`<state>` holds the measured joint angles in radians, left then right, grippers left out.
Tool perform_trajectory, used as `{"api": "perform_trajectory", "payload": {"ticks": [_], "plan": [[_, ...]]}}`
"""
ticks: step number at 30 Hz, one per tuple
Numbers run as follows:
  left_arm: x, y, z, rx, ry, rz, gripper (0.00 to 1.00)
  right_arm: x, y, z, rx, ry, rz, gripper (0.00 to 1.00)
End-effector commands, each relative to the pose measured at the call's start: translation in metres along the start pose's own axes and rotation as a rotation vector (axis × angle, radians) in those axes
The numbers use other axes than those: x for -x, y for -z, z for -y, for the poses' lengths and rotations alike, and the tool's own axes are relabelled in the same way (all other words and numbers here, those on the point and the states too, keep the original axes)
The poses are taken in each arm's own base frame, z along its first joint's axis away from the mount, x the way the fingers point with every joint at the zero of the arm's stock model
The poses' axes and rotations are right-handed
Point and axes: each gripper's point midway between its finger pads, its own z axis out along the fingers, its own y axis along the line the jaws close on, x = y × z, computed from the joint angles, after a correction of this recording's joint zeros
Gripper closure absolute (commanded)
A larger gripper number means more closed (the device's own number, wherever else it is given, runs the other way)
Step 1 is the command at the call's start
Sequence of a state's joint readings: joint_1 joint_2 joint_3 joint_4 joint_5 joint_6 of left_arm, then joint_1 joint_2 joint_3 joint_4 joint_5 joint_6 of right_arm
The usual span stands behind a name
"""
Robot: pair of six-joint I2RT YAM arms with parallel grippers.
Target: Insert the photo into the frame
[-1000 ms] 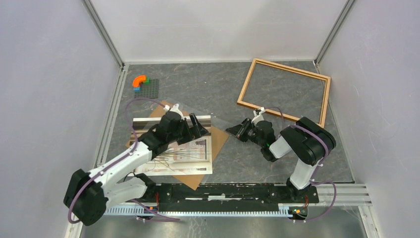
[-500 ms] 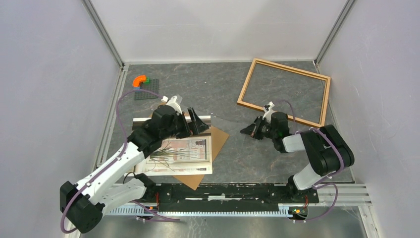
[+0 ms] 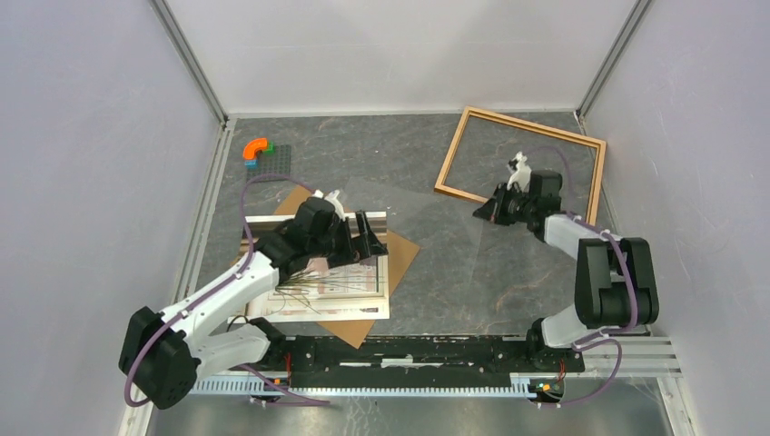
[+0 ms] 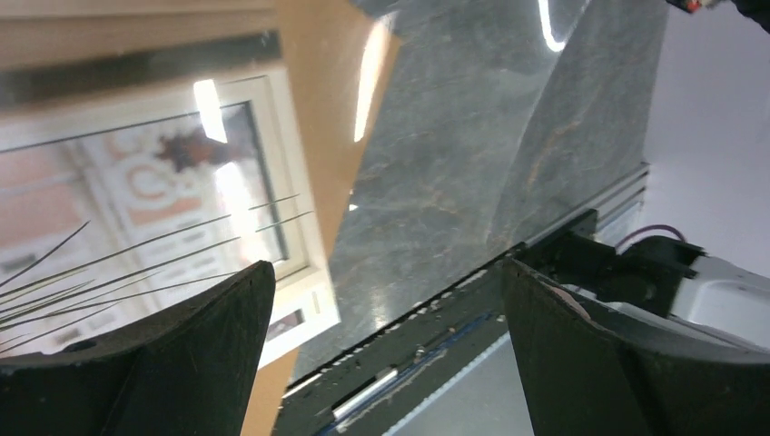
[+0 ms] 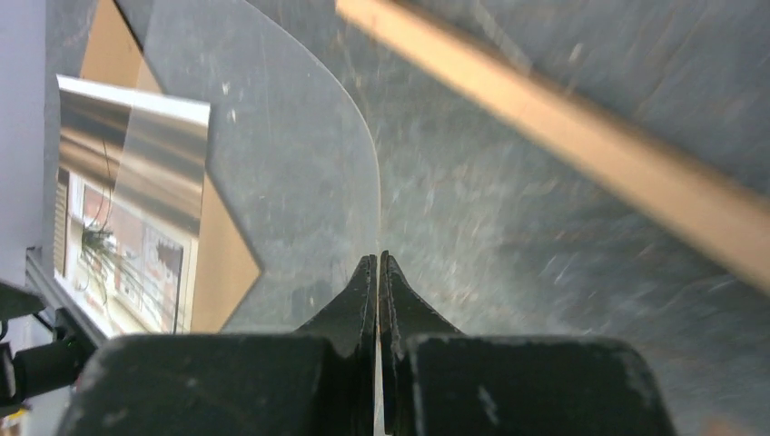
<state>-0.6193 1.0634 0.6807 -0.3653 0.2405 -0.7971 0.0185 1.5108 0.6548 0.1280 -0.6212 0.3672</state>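
I'm pinching clear sheet edge, right gripper fully closed | left gripper hanging wide open, empty, over photo on backing board — thin, floppy, I'm judging corner-pinch best | frame lying far right

Browns and greys on a marbled tabletop

The tabletop is dark grey with paler marble veins. The frame is light brown wood. The photo has a cream border around a reddish and pale print crossed by thin dark grass-like lines, and it lies on a plain brown backing board. The clear sheet is colourless with white glare. An orange curved brick with green and blue ends sits on a dark grey baseplate. The left pincer and right pincer are black, on black-and-white arms with purple cables.
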Motion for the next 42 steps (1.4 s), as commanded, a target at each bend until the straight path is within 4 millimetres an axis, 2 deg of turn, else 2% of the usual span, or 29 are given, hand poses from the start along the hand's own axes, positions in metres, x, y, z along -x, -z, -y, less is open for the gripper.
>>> {"api": "perform_trajectory", "payload": {"ticks": [1,2,6,11,15,17,21,22,25,27,29,32,34,38,42], "plan": [[0.036,0.029,0.068,-0.155,-0.099,0.018,0.0,0.055,0.011,0.012,-0.02,0.098,0.051,1.0],[0.042,0.034,0.079,-0.171,-0.123,0.015,0.0,0.067,0.013,0.016,-0.017,0.104,0.067,1.0],[0.07,0.057,0.121,-0.227,-0.209,0.037,0.0,0.095,0.018,0.04,-0.057,0.095,0.032,1.0],[0.09,0.059,0.147,-0.256,-0.287,0.018,0.0,0.131,0.023,0.062,-0.091,0.142,0.038,1.0],[0.102,0.054,0.156,-0.252,-0.317,0.021,0.0,0.151,0.021,0.082,-0.095,0.155,0.0,1.0],[0.105,0.048,0.153,-0.235,-0.321,0.021,0.0,0.156,0.017,0.09,-0.101,0.164,-0.001,0.98],[0.095,0.027,0.141,-0.222,-0.306,-0.028,0.0,0.16,0.003,0.108,-0.114,0.144,-0.044,0.93],[0.093,0.023,0.14,-0.224,-0.309,-0.035,0.0,0.159,0.001,0.115,-0.137,0.136,-0.056,0.89],[0.094,0.014,0.131,-0.196,-0.322,-0.027,0.0,0.169,0.011,0.136,-0.296,0.132,-0.045,0.54],[0.095,0.011,0.126,-0.177,-0.337,-0.016,0.0,0.181,0.031,0.145,-0.434,0.133,-0.033,0.35],[0.095,0.011,0.124,-0.174,-0.356,-0.015,0.0,0.185,0.055,0.147,-0.544,0.131,-0.03,0.23],[0.093,0.016,0.122,-0.178,-0.399,-0.006,0.0,0.174,0.084,0.125,-0.582,0.106,0.04,0.09],[0.094,0.018,0.116,-0.158,-0.416,0.015,0.0,0.149,0.09,0.111,-0.56,0.056,0.083,0.02],[0.09,0.021,0.11,-0.154,-0.423,0.03,0.0,0.098,0.087,0.097,-0.491,-0.054,0.141,0.02],[0.083,0.024,0.119,-0.215,-0.407,0.01,0.0,0.063,0.083,0.086,-0.403,-0.024,0.202,0.02]]}}
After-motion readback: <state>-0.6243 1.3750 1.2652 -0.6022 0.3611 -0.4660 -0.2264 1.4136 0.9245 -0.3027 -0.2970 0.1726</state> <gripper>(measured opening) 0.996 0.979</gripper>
